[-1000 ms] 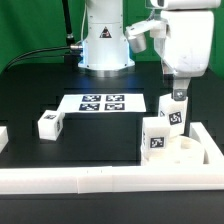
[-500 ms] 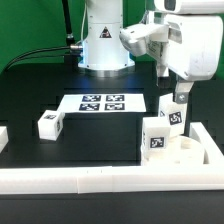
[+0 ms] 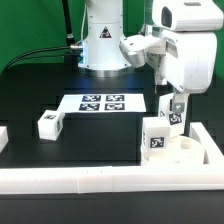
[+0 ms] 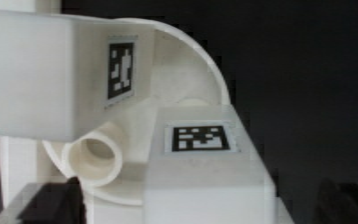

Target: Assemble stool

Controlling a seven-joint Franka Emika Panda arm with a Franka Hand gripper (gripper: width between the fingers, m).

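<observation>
Tool [image 3: 176, 101] sits right over the top of one upright leg [image 3: 175, 117], can't tell if it's actually clamped on it or loose. Stool's chunky white plastic: the round seat [image 3: 188, 150] is at the exterior view's right, with that leg and a second leg [image 3: 157, 138] standing in it, black-and-white tags on both. The third leg [image 3: 48, 124] lies well apart from the tool on the counter [image 3: 100, 140].

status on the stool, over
Pincer at top of far leg, grip unclear. Near leg upright on seat. Third leg loose on table. No obstruction seen.
</observation>
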